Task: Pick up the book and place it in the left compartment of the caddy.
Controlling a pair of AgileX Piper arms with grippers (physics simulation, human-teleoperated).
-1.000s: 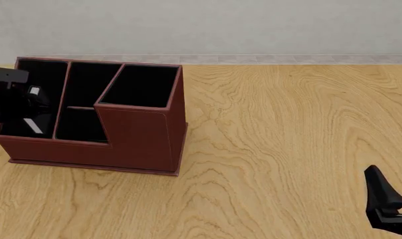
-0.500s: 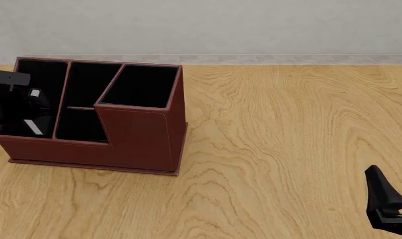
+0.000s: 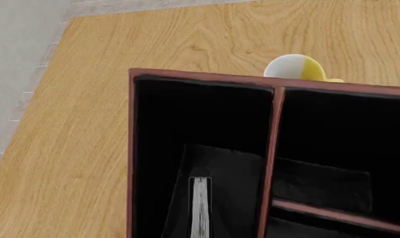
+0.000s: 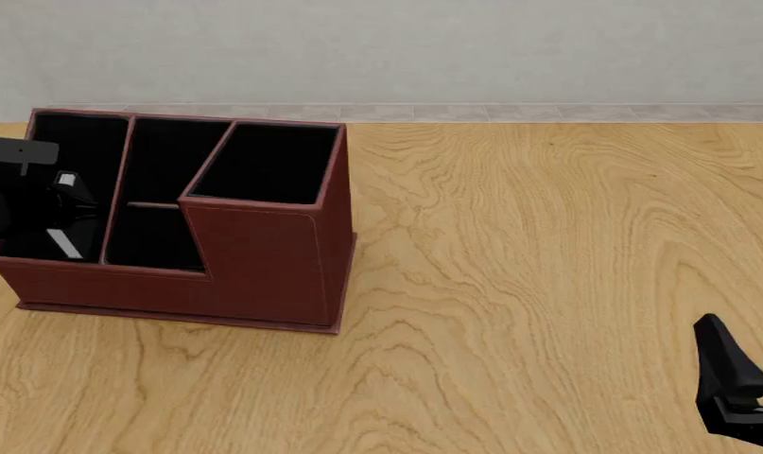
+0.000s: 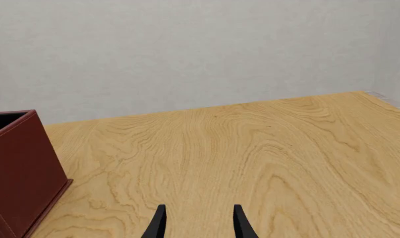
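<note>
Left claw (image 4: pixel 34 194) is still at the book (image 3: pixel 200 206).

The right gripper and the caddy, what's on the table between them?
Nothing: in the front view only bare wooden table lies between the right gripper and the caddy.

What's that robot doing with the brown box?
It's putting a little book into the caddy. The book now stands on edge, white pages up, in the left compartment. The left arm is at the table's left edge beside that slot, and its gripper's fingers don't show, so I can't tell if it has let go. The right gripper hangs open over bare table, holding nothing. A white and yellow cup sits behind the caddy.
</note>
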